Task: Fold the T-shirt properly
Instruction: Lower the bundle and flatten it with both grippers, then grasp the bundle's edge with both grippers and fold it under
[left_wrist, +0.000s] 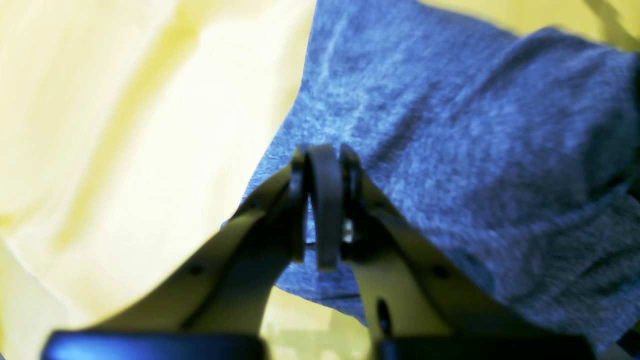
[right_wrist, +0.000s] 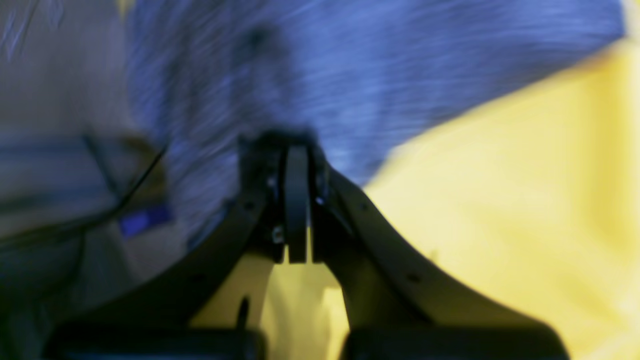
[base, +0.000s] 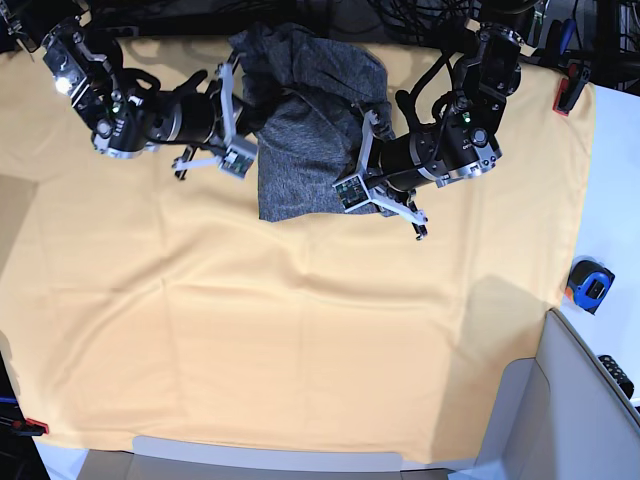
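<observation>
Left wrist: left gripper (left_wrist: 325, 165) pads nearly together over the shirt (left_wrist: 450, 150) edge; whether cloth is pinched between them can't be told (blurry).
Right wrist: right gripper (right_wrist: 297, 165) clenched; heavy motion blur, shirt (right_wrist: 350, 65) behind the tips, any pinch unreadable.
Base: shirt (base: 300, 150) bunched at the far middle of the yellow tablecloth (base: 300, 330), between both arms; top part crumpled, sleeves hidden.
</observation>
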